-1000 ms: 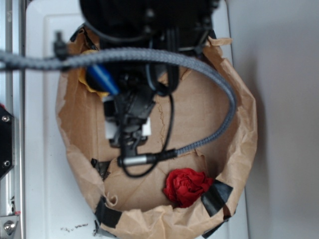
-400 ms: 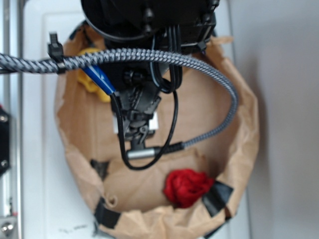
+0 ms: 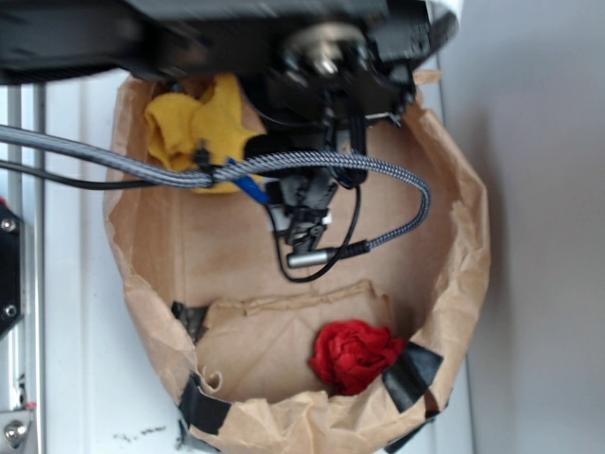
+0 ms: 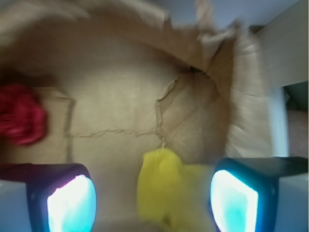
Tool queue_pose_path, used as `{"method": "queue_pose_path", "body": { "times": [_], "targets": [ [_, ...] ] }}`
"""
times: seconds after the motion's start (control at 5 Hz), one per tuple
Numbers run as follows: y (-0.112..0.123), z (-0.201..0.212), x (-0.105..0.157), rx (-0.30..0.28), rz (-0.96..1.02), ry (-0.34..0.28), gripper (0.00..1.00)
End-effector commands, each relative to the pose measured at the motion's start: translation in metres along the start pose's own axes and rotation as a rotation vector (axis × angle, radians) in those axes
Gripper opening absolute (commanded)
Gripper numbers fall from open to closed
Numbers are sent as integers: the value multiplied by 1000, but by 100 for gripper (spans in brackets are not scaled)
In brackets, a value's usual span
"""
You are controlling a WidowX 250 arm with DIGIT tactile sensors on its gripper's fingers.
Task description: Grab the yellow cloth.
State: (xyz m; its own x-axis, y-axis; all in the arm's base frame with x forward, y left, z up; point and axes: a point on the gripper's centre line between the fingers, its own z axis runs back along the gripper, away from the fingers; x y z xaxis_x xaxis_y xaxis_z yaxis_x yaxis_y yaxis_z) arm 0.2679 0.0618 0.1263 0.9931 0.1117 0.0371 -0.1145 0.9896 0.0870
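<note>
The yellow cloth [image 3: 194, 128] lies crumpled at the back left of the brown paper bag's floor, partly under the arm and a braided cable. In the wrist view the yellow cloth [image 4: 161, 186] shows between the two fingers, nearer the right one, blurred by motion. My gripper [image 4: 152, 203] is open, its glowing pads [image 4: 72, 203] wide apart with the cloth below them and not clamped. In the exterior view my gripper [image 3: 302, 213] hangs just right of the cloth, its fingers hidden by the wrist and cables.
A small bunched red cloth [image 3: 354, 355] sits at the front right of the bag [image 3: 463, 255], also seen as the red cloth [image 4: 21, 113] at left. The bag's torn paper walls ring the space. Black tape patches [image 3: 411, 369] hold its front rim.
The arm has swung back and to the right, uncovering most of the yellow cloth. The red cloth has not moved.
</note>
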Motion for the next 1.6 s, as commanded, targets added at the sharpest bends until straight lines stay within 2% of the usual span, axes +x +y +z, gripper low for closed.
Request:
{"method": "queue_pose_path", "body": {
  "times": [0.0,0.2,0.4,0.6,0.8,1.0,1.2,1.4],
  "targets": [
    [-10,-44,-9,-53,-226,41,100],
    [-7,-49,-30,-63,-254,65,100],
    [4,-49,-55,-36,-271,101,100],
    [12,-75,-52,35,-227,102,100],
    [11,-101,-46,104,-204,95,11],
    [7,-106,-47,145,-189,75,0],
    [2,-80,-41,106,-164,60,0],
    [5,-30,-20,-8,-103,15,0]
  ]
}}
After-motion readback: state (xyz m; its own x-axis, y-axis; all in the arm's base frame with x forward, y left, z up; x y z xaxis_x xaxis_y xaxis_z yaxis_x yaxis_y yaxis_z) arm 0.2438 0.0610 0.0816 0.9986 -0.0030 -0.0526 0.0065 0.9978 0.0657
